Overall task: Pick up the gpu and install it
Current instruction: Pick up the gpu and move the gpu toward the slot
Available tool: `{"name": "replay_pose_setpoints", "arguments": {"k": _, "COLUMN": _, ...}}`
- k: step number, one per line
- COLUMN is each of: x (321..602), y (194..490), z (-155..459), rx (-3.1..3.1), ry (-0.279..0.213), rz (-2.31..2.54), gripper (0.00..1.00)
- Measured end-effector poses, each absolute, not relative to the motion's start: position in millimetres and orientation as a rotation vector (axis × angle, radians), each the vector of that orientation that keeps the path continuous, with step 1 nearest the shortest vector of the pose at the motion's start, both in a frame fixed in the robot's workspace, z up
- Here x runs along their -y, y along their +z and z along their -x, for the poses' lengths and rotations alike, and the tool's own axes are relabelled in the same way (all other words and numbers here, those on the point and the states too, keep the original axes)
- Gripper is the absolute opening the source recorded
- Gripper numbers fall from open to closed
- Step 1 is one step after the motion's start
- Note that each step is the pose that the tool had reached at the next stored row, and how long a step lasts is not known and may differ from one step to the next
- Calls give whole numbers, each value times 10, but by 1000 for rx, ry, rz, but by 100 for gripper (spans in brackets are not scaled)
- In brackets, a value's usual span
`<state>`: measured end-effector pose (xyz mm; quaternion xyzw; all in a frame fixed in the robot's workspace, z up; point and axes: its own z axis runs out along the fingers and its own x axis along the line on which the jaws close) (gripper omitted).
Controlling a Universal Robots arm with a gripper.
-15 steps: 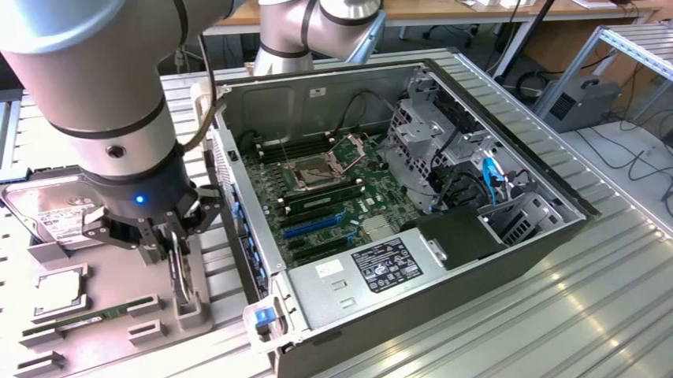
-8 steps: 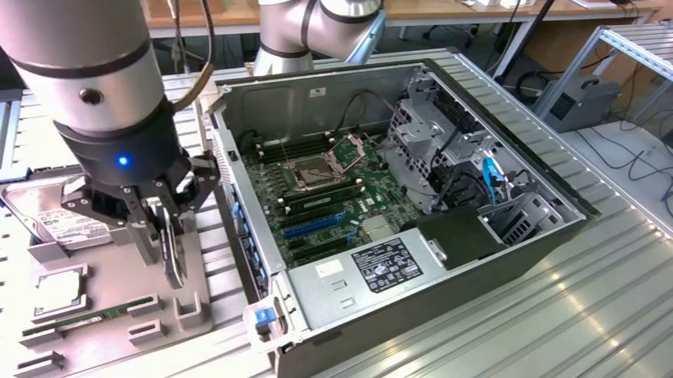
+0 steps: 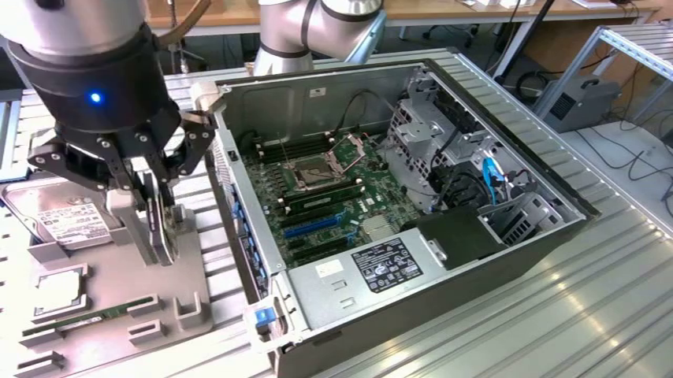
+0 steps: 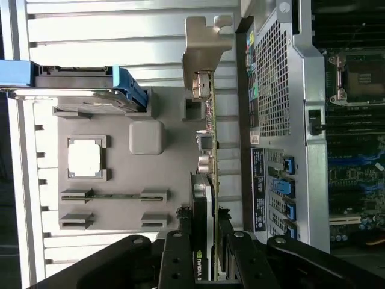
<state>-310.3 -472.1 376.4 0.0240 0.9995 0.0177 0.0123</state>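
Note:
The gpu [image 3: 161, 230] is a slim black card held edge-on, upright over the grey parts tray [image 3: 205, 272] at the exterior view's left. My gripper [image 3: 150, 197] comes down on it from above, with one finger against each face, shut on the card. In the wrist view the gpu [image 4: 212, 150] runs as a thin line from between my fingers [image 4: 180, 259] out to its silver end bracket [image 4: 207, 42]. I cannot tell whether its lower edge touches the tray. The open computer case [image 3: 547, 197] lies beside it, its motherboard [image 3: 326, 197] and blue slots [image 3: 310, 228] exposed.
On the tray lie a silver hard drive [image 3: 63, 220], a processor [image 3: 58, 295] and a thin green memory stick [image 3: 90, 319]. The case's perforated rear wall [image 4: 274, 78] stands close beside the card. A drive cage [image 3: 431, 150] fills the case's far side, and a silver power supply its near side.

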Motion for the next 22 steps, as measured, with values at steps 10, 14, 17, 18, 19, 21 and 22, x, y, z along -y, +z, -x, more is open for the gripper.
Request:
{"name": "replay_pose_setpoints", "arguments": {"k": 10, "x": 4721, "y": 4403, "z": 3098, "rx": -3115, "ry": 55, "rz": -75, "gripper": 27}}
{"name": "replay_pose_setpoints", "arguments": {"k": 14, "x": 4720, "y": 4440, "z": 3097, "rx": -3115, "ry": 55, "rz": -75, "gripper": 27}}
{"name": "replay_pose_setpoints", "arguments": {"k": 17, "x": 4721, "y": 4509, "z": 3098, "rx": -3115, "ry": 55, "rz": -75, "gripper": 27}}
{"name": "replay_pose_setpoints", "arguments": {"k": 18, "x": 4721, "y": 4522, "z": 3098, "rx": -3115, "ry": 56, "rz": -75, "gripper": 27}}
{"name": "replay_pose_setpoints", "arguments": {"k": 19, "x": 4721, "y": 4525, "z": 3097, "rx": -3115, "ry": 55, "rz": -75, "gripper": 27}}
{"name": "replay_pose_setpoints", "arguments": {"k": 21, "x": 4720, "y": 4528, "z": 3088, "rx": -3116, "ry": 55, "rz": -75, "gripper": 27}}
{"name": "replay_pose_setpoints", "arguments": {"k": 22, "x": 4720, "y": 4531, "z": 3044, "rx": -3116, "ry": 55, "rz": -75, "gripper": 27}}
